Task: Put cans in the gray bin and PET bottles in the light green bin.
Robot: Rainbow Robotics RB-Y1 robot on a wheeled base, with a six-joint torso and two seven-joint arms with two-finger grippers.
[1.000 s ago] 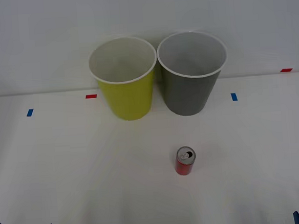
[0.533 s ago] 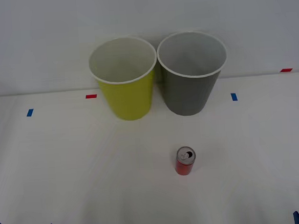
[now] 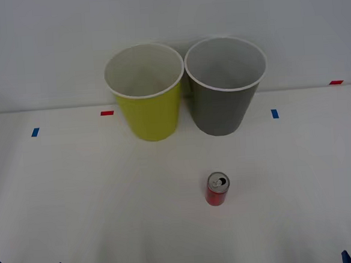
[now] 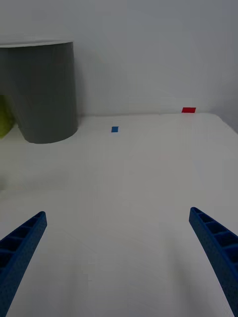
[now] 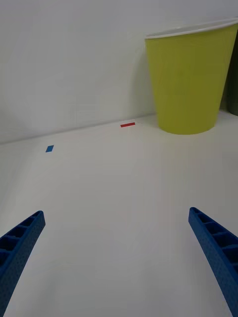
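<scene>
Upright on the white table (image 3: pixel 77 192), a small red metal drink can (image 3: pixel 217 190) is seen before the dark gray plastic bin (image 3: pixel 225 107); likely light, dentable and best gripped mid-body. Left gripper (image 5: pixel 116 262) and right gripper (image 4: pixel 116 262) are held wide open, empty.

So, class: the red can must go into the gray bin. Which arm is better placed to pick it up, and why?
Probably the right. The can stands right of centre on the table, in front of the gray bin. The right claw is open and at the front right of the table; the left claw, also open, faces the light green bin.
</scene>
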